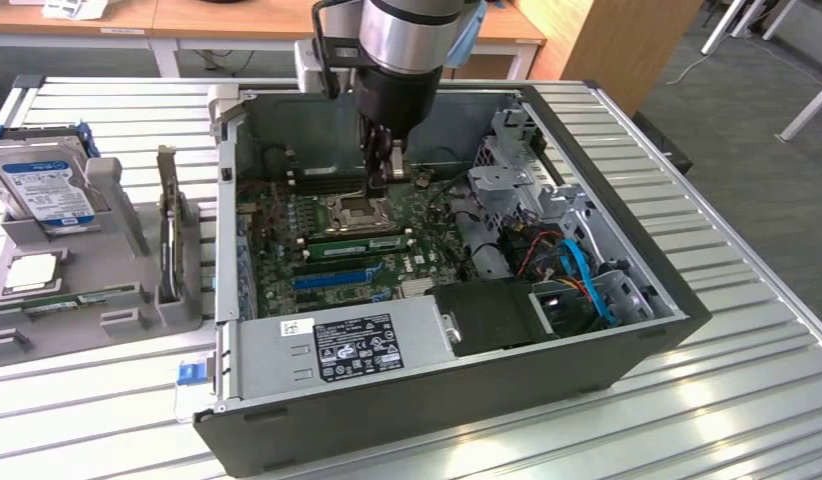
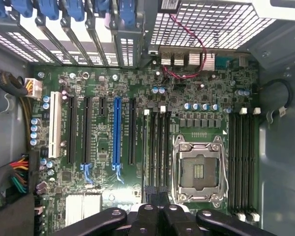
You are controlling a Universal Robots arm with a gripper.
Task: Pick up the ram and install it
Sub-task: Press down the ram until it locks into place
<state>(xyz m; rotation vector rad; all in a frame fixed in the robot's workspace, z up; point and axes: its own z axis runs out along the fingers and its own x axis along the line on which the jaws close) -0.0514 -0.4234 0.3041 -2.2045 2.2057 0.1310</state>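
Note:
The ram (image 1: 358,241), a thin green stick, lies along the memory slots beside the CPU socket (image 1: 354,209) on the motherboard inside the open case. My gripper (image 1: 384,188) hangs down into the case just above the socket and the stick. In the wrist view its black fingers (image 2: 152,216) are drawn together over the near end of the black memory slots (image 2: 158,147), next to the CPU socket (image 2: 199,169). Nothing shows between the fingers. The blue expansion slot (image 2: 116,132) is a little further off.
The case (image 1: 425,400) lies open on a slatted metal table (image 1: 731,400). Its power supply (image 1: 344,345) lies along the near side, and its drive cage (image 1: 518,200) and blue cables (image 1: 591,280) crowd the exterior view's right. A grey holder (image 1: 118,310) on that view's left carries a hard drive (image 1: 44,190) and an upright card (image 1: 168,225).

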